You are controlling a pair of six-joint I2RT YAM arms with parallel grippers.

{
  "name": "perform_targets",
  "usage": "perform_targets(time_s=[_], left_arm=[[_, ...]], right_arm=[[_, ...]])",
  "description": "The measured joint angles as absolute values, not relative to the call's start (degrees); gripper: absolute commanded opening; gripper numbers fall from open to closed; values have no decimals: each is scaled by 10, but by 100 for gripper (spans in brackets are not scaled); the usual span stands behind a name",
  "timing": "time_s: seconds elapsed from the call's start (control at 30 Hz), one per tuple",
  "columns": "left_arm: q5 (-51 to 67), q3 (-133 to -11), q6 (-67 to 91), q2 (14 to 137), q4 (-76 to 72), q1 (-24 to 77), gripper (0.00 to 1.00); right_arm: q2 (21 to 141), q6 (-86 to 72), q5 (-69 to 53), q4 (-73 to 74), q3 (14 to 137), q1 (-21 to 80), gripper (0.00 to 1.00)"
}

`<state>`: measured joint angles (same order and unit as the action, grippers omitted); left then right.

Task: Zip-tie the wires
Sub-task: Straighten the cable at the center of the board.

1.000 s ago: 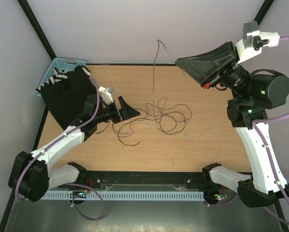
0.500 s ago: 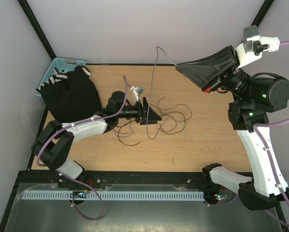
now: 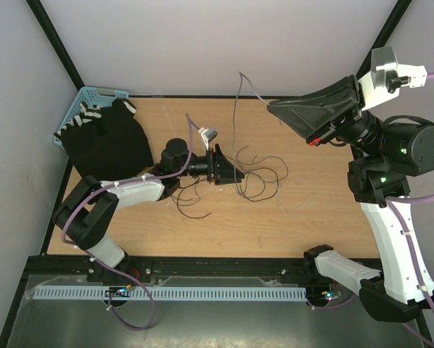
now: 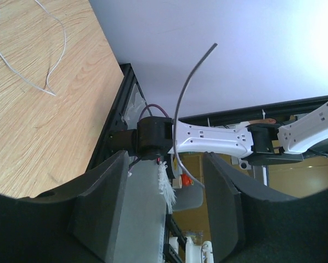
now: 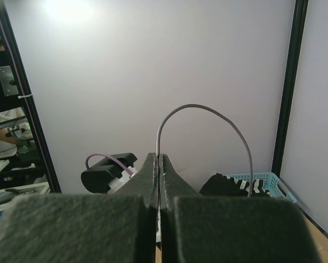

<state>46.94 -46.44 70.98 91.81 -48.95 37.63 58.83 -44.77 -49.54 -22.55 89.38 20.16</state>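
Note:
The wires (image 3: 259, 177) lie as a loose black tangle on the middle of the wooden table (image 3: 275, 225). My left gripper (image 3: 230, 172) is raised well above the middle of the tangle, jaws open and empty (image 4: 164, 181). My right gripper (image 3: 272, 106) is raised at the back right, shut (image 5: 160, 159) on a thin grey strand (image 5: 197, 107) that arcs up and hangs down to the tangle (image 3: 235, 123). The strand also shows beyond the left jaws (image 4: 180, 104). I cannot make out a straight white zip tie.
A black cloth with white stripes (image 3: 104, 141) lies at the back left, partly over a blue basket (image 3: 86, 94). Pale hair-thin strands lie on the table right of the tangle (image 3: 297, 201) and in the left wrist view (image 4: 46, 60).
My left arm has swung right, off the black cloth and over the middle of the tangle. My right gripper has barely moved with the grey strand.

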Motion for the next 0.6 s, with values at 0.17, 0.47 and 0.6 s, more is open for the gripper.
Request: perform_targets(time_s=[0.17,0.47,0.6], left_arm=[[469,-464,710,918,-495,383,58],[462,-465,701,936,-499,399,11],[446,-428,672,909,-498,374,0]], right_arm=[[588,-448,-493,-221,887,202,0],[584,-442,-483,-217,874,202,0],[570,-409,-454,-170,868,202,0]])
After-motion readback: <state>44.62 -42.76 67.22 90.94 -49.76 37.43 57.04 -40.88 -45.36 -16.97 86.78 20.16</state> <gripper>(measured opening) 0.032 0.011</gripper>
